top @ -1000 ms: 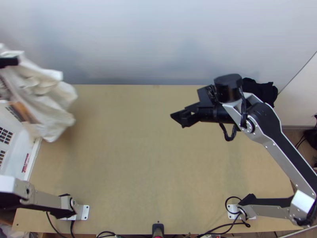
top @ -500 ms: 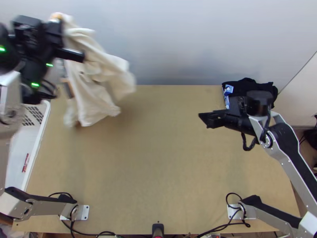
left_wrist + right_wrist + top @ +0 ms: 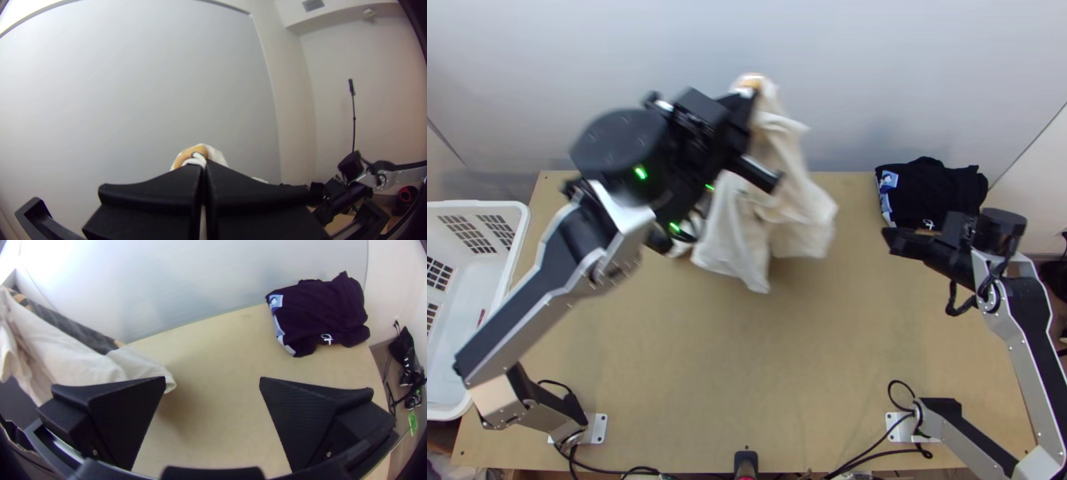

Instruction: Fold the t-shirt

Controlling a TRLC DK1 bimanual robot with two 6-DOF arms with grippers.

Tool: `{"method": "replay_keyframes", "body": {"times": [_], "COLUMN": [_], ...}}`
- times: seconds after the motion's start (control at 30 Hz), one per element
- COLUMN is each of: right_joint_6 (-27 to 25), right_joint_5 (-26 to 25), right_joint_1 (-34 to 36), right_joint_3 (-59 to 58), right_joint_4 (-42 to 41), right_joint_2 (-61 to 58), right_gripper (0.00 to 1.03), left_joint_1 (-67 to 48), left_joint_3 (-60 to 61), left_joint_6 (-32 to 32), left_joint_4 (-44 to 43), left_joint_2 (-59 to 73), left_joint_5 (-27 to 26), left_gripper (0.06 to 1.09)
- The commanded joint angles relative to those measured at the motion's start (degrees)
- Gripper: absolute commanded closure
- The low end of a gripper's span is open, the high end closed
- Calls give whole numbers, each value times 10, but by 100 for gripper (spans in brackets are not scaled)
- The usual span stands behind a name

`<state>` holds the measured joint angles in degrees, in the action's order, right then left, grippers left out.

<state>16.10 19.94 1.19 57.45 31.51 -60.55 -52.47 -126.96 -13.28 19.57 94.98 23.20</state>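
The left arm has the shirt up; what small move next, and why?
I'd probably ease the right gripper toward the hanging edge of the cream t-shirt: the shirt hangs bunched over the table from the left gripper alone, while the right one is open and holds nothing.

from here the left arm (image 3: 531,312) angles up from its base and across toward the middle, wrist (image 3: 623,148) held high with small green lights glowing on it. its end effector (image 3: 751,94) is closed, the two broad black fingers (image 3: 151,193) meeting at their tips. over on the other side, the right arm (image 3: 1023,320) bows outward, then bends back in; its end effector (image 3: 893,242) aims inward, fingers (image 3: 113,415) spread wide apart.
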Motion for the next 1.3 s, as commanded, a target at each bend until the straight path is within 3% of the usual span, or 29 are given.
{"method": "replay_keyframes", "body": {"times": [0.0,0.1,0.3,0.5,0.7,0.87,0.9,0.93,0.97,1.0,1.13,1.27], "right_joint_6": [8,9,19,35,44,48,49,48,46,43,13,-27], "right_joint_5": [0,0,0,0,0,0,0,0,0,0,4,27], "right_joint_1": [77,86,88,79,54,25,21,12,-4,-18,-71,-73], "right_joint_3": [-51,-69,-77,-81,-81,-81,-81,-83,-86,-88,-104,-94], "right_joint_4": [-26,-37,-58,-86,-101,-108,-108,-104,-98,-88,-36,43], "right_joint_2": [22,27,27,26,18,-1,-5,-9,-12,-15,-18,-26], "right_gripper": [5,5,5,5,5,5,5,4,4,4,4,4], "left_joint_1": [-104,-136,-157,-70,-4,1,14,36,75,115,213,265], "left_joint_3": [-22,-19,84,393,600,782,814,843,869,888,900,869], "left_joint_6": [-18,-18,6,-18,-22,-34,-39,-47,-57,-76,-106,-117], "left_joint_4": [-118,-70,167,169,184,221,222,216,212,206,177,175], "left_joint_2": [33,28,-23,-161,-314,-438,-456,-467,-475,-479,-479,-497], "left_joint_5": [3,3,2,3,-28,-36,-34,-32,-32,-32,-32,-32], "left_gripper": [104,104,104,103,102,83,71,50,20,9,10,10]}}
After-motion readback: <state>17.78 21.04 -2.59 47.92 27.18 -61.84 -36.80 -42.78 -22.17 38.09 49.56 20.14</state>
